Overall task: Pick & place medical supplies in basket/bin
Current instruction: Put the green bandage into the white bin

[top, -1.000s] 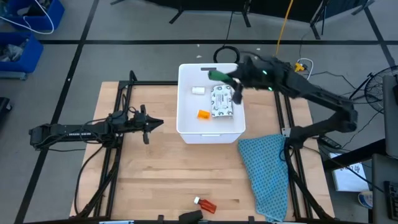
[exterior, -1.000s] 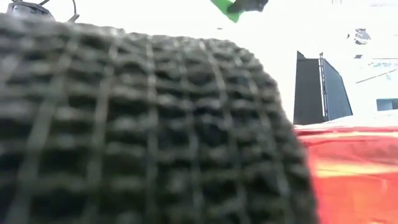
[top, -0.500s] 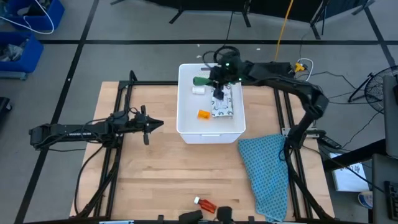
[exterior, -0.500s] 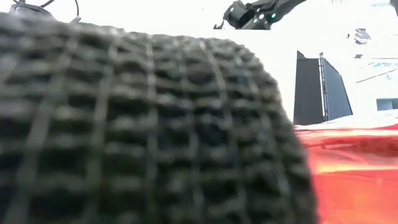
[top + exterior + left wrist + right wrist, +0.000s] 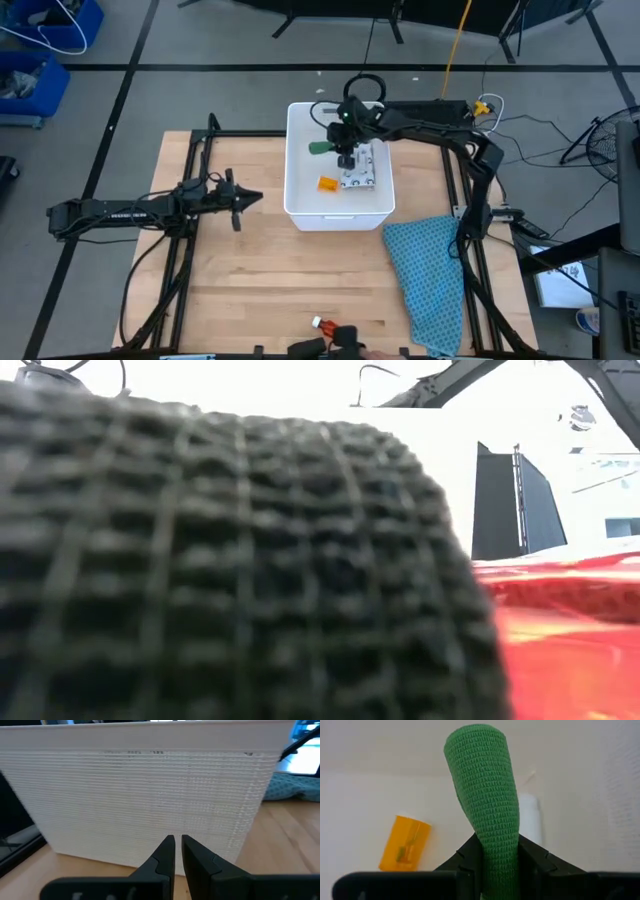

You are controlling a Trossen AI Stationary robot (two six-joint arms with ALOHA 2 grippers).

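Observation:
The white bin stands at the table's far middle. In it lie an orange vial, a speckled white packet and a white bottle. My right gripper hangs over the bin's inside, shut on a green knitted stick-shaped roll. My left gripper waits shut, left of the bin, its fingers pointing at the bin's ribbed wall. An orange-red bottle and a black piece lie at the table's near edge. My right gripper pinches the green roll's lower end between its two fingers. The fingers slant down from the table's far right. The roll sticks out ahead of them, lying along them, lifted clear above the bin's floor.
A teal cloth hangs over the table's right near part. In the low view a dark knitted thing fills most of the picture, with an orange-red thing beside it. Bare wood lies between the bin and the near edge.
My right gripper has carried the green roll from above the bin's far right corner down into the bin, toward the table's left and near edge, and has tipped downward. It stays shut on the roll, which has left the low view.

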